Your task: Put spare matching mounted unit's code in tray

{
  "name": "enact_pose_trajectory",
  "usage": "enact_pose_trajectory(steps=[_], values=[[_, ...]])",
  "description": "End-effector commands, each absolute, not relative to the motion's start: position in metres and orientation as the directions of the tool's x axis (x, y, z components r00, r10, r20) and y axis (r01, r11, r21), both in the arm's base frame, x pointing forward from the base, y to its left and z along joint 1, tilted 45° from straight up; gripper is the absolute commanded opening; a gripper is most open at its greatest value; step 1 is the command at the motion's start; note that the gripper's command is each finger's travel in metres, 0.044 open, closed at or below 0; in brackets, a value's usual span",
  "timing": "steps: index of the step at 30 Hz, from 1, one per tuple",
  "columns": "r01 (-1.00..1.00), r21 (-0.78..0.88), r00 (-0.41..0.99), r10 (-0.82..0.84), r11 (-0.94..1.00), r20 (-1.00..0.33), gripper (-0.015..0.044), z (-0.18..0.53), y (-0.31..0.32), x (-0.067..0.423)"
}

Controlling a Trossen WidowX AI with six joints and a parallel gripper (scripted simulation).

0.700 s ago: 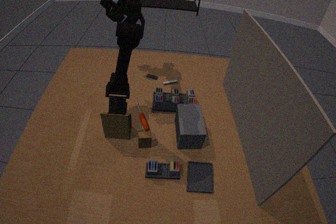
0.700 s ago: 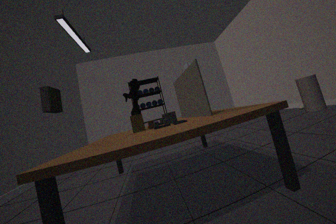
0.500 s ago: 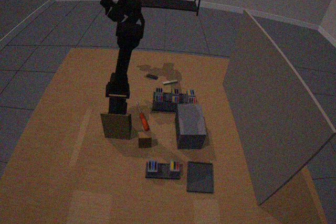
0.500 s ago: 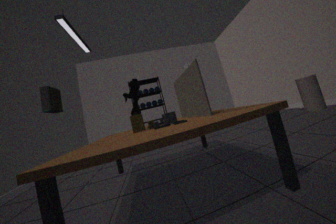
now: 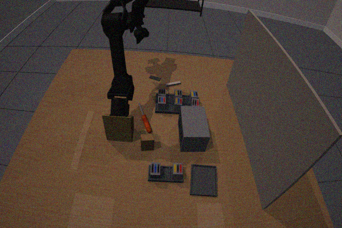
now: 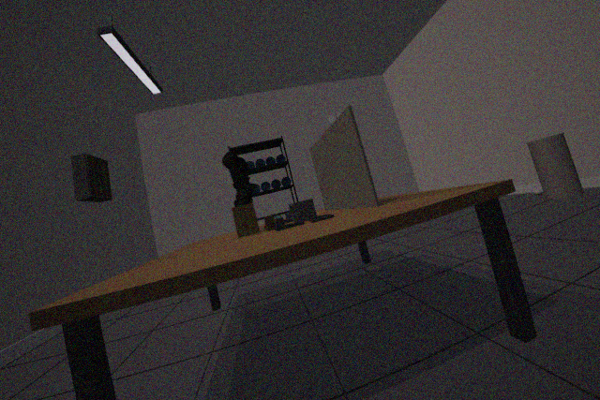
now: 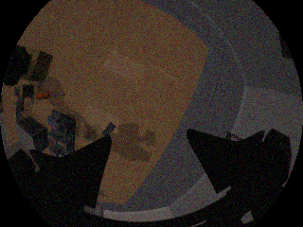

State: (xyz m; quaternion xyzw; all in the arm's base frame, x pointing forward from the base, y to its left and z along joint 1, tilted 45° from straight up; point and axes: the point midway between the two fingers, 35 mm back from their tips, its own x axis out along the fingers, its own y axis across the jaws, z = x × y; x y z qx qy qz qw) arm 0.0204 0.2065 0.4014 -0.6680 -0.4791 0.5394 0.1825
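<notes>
No writing is legible on the grey box (image 5: 193, 127) or colour-striped spares (image 5: 177, 168). The gripper (image 5: 140, 34), fingers spread and holding nothing, hangs above the table's (image 5: 69, 137) far edge; dim light blurs detail.

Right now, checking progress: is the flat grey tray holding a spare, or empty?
Empty: the top view shows the flat grey tray with only its bare floor inside.

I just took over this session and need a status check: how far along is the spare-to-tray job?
Nothing looks done: the tray holds no spare. In hand: the gripper is open, holds nothing and is raised high above the table, away from the parts. Left: reading the code on the back of the grey mounted unit, picking the matching spare from the holder beside the tray, placing it and releasing.
</notes>
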Motion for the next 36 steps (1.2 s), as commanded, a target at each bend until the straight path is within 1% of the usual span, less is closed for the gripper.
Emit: enact_pose_trajectory(steps=[1,4,8,11,13,16,19,23,26,28,31,33,36], values=[[0.108,-0.754,0.034,0.761,-0.647,-0.648,0.0440,0.377,0.231,0.071],[-0.174,-0.700,0.070,0.700,-0.693,-0.711,0.0440,0.357,0.239,0.115],[-0.516,-0.580,0.095,0.631,-0.630,-0.770,0.0440,0.328,0.233,0.175],[-0.731,-0.461,0.099,0.590,-0.503,-0.801,0.0440,0.305,0.217,0.219],[-0.832,-0.381,0.097,0.572,-0.402,-0.815,0.0440,0.291,0.203,0.244],[-0.941,-0.251,0.091,0.543,-0.228,-0.835,0.0440,0.271,0.178,0.277],[-0.993,-0.118,0.088,0.518,-0.024,-0.851,0.0440,0.248,0.142,0.309],[-0.965,0.082,0.061,0.519,0.248,-0.853,0.0440,0.220,0.097,0.339],[-0.863,0.241,0.045,0.542,0.444,-0.839,0.0440,0.198,0.061,0.357],[-0.741,0.353,0.045,0.567,0.571,-0.823,0.0440,0.181,0.032,0.367],[-0.525,0.496,0.044,0.604,0.691,-0.795,0.0440,0.157,-0.009,0.375],[-0.353,0.581,0.045,0.633,0.733,-0.773,0.0440,0.140,-0.037,0.377],[-0.083,0.674,0.057,0.679,0.734,-0.732,0.0440,0.115,-0.077,0.374]])
